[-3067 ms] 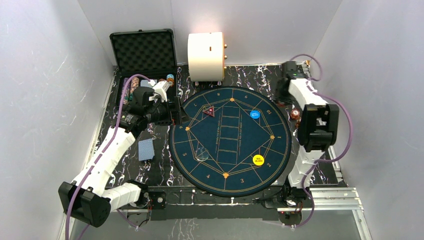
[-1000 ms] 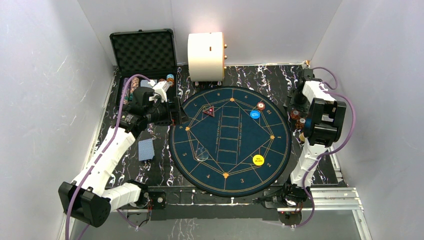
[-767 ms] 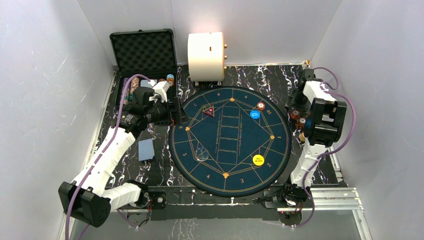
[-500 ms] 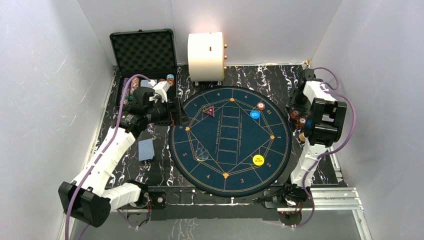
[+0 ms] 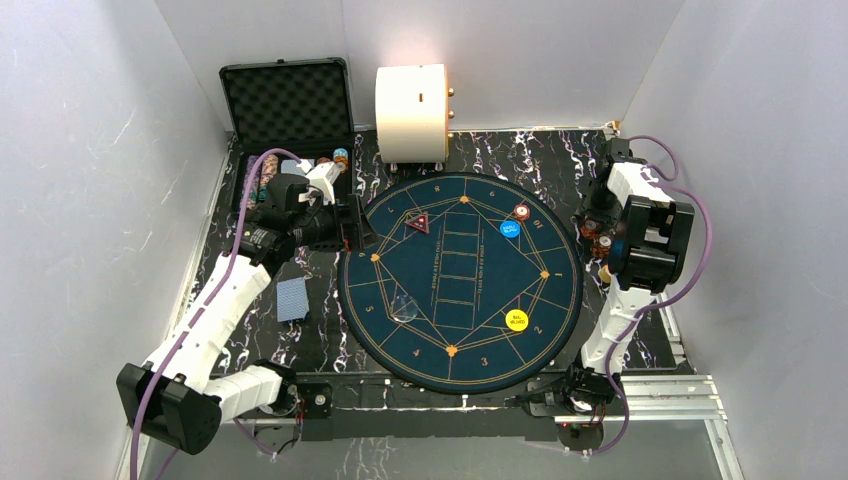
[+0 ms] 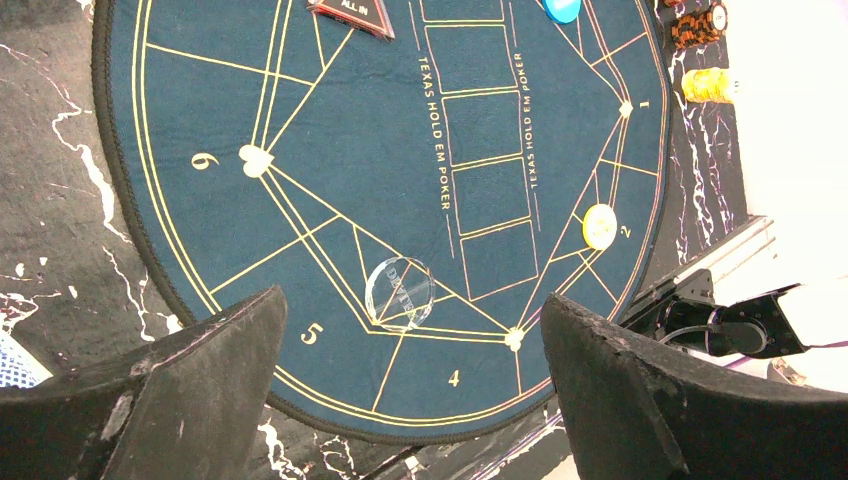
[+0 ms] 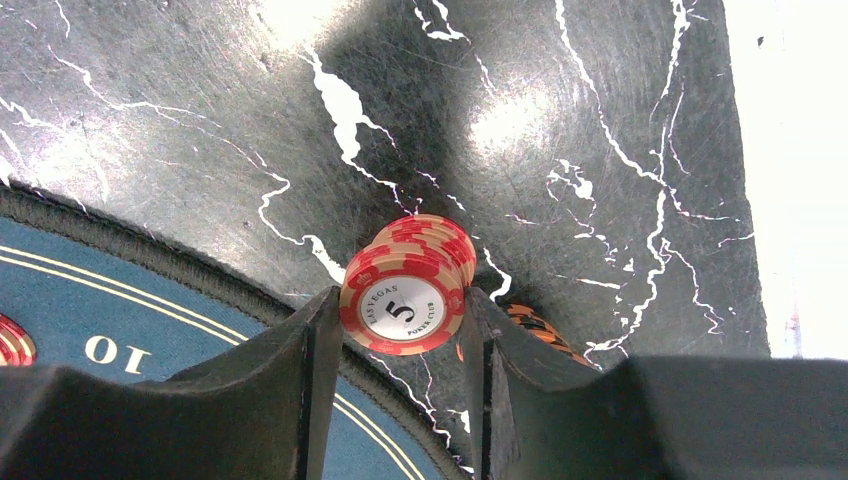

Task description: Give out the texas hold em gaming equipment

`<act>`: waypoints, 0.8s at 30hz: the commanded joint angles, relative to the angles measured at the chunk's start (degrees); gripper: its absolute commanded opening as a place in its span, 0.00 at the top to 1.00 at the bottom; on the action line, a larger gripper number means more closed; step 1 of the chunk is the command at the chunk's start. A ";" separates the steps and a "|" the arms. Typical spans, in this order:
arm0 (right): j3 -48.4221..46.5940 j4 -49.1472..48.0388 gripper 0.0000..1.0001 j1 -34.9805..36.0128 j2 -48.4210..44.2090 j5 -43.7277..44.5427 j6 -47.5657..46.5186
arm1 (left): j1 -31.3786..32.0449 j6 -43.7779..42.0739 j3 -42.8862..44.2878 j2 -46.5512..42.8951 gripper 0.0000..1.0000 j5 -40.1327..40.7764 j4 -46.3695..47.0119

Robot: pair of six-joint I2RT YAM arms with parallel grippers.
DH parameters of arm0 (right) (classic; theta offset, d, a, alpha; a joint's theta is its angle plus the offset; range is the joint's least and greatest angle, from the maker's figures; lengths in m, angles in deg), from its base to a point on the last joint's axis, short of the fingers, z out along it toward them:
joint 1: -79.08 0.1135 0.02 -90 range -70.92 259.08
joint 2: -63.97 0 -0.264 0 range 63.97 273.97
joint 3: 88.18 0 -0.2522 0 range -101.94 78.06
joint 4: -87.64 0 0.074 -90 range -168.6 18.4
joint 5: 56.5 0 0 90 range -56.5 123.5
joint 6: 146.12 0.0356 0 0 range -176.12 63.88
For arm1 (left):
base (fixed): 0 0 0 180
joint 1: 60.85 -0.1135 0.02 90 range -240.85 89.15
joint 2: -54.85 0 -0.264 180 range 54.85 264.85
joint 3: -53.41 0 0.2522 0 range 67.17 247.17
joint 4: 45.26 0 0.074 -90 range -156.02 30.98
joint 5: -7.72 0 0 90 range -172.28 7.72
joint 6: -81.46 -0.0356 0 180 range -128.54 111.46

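Right tool (image 7: 397, 330) clamps a red-and-white chip stack (image 7: 412, 275); left tool (image 6: 410, 305) spread wide above the mat (image 6: 380, 150).

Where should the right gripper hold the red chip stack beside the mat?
Take the red chip stack across its curved rim, two opposite sides, coming in from its top face. It is a short round column, so only the sides give purchase. The right gripper has a finger against each side.

Black marbled table (image 5: 500, 150) under round blue poker mat (image 5: 440, 300), open black case (image 5: 287, 100), cream cylinder (image 5: 410, 110), blue-backed cards (image 5: 291, 298).
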 commanded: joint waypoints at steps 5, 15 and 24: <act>-1.25 0.02 0.66 -0.29 -1.79 0.50 0.03 | 0.44 -0.71 0.53 -0.81 0.01 -0.50 -0.30; -0.06 4.91 0.70 4.18 -11.08 1.31 1.53 | 0.67 -0.40 1.23 -1.41 0.02 -1.00 -0.16; 16.23 9.80 0.70 20.40 -27.07 -1.80 15.21 | 0.67 0.38 0.33 -5.76 0.02 -2.14 -0.76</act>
